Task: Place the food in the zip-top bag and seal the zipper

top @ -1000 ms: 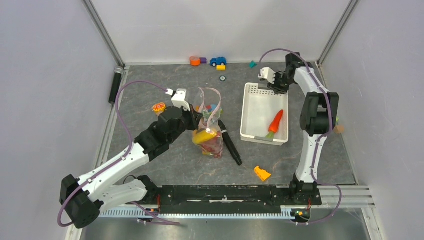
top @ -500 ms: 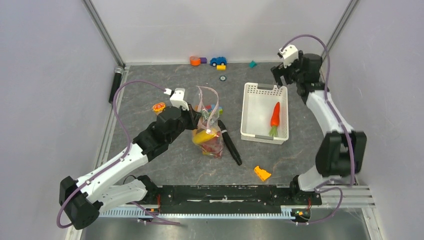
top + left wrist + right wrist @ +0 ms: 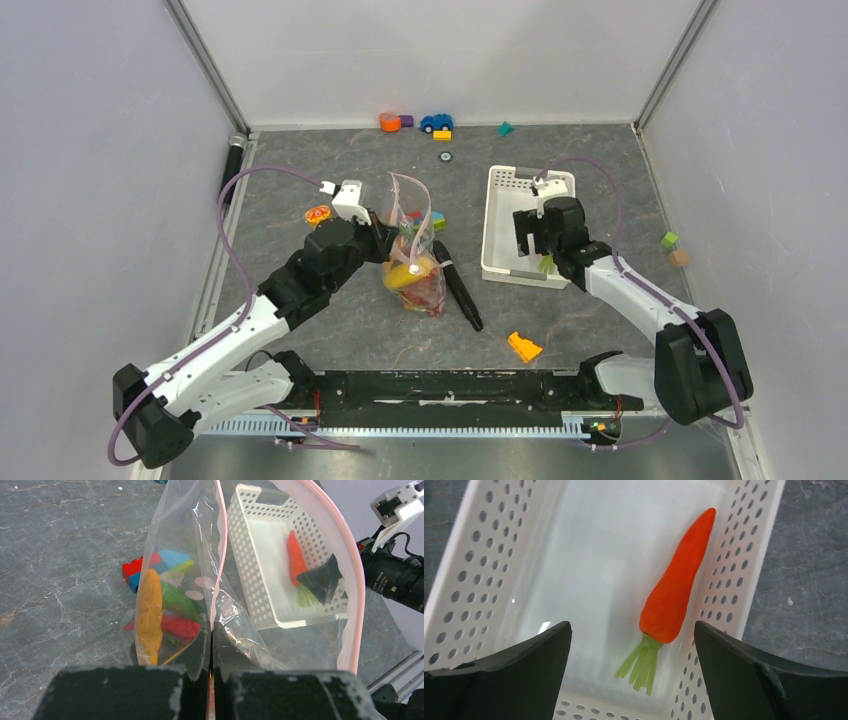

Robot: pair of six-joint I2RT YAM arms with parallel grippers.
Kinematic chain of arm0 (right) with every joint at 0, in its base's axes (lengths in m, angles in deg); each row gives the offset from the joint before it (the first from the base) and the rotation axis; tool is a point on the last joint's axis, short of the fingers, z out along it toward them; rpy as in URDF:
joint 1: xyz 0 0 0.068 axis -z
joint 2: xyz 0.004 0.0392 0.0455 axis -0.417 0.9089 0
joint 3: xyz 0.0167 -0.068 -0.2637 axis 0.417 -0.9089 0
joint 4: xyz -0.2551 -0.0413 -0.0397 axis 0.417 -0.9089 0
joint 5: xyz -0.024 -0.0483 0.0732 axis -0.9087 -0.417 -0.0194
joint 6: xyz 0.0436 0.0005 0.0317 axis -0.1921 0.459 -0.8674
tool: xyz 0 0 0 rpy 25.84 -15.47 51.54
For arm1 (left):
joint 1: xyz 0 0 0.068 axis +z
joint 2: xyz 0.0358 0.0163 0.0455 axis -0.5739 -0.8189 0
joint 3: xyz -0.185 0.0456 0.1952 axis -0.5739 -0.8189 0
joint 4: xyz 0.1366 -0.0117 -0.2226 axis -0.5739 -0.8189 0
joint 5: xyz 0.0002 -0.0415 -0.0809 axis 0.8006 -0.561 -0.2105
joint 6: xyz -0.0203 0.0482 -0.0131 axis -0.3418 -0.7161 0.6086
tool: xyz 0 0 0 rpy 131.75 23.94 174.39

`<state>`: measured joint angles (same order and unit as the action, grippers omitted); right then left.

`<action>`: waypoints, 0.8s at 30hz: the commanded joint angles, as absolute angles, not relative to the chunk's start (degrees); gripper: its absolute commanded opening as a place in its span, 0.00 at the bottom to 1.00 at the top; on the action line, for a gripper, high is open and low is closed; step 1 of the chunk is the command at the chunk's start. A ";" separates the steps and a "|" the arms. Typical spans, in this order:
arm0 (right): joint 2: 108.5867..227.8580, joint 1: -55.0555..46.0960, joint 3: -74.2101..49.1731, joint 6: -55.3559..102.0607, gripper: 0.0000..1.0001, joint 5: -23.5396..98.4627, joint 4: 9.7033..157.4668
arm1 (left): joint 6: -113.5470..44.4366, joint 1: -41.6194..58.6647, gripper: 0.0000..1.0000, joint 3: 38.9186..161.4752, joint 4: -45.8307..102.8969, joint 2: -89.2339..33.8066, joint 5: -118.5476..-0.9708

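Observation:
The clear zip-top bag stands on the table, its mouth held up by my left gripper, which is shut on the bag's edge at the pink zipper. Food lies inside the bag: a yellow piece, a green pepper and a red chili. An orange carrot lies in the white basket. Just above its green stalk hangs my right gripper, open and holding nothing. In the top view that gripper hides most of the carrot.
A black marker lies right of the bag, and an orange wedge block sits near the front. Coloured bricks sit behind the bag, with more toys at the back wall. A round orange-red toy lies left of my left gripper.
My right arm moved from the back end of the basket to over its near end, and its jaws opened wide. The left gripper still holds the bag in place.

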<state>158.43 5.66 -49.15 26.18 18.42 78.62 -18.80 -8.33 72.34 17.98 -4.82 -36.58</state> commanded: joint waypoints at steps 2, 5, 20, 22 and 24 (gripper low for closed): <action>160.71 4.90 -49.16 20.75 0.97 7.35 79.83 | -17.63 -8.09 0.02 72.13 18.14 -2.60 -36.26; 162.35 4.83 -49.64 20.49 0.94 6.10 80.34 | -17.49 -8.04 0.02 72.15 17.56 -1.75 -35.90; 171.34 4.78 -52.88 15.83 0.73 7.74 88.28 | -17.56 -8.04 0.02 75.38 14.05 1.50 -36.47; 171.74 4.78 -53.62 15.49 0.64 8.29 89.80 | -17.72 -8.04 0.02 76.41 13.60 1.91 -36.45; 171.22 4.83 -54.71 15.49 0.54 9.32 91.72 | -17.11 -8.06 0.02 76.89 13.78 2.27 -36.20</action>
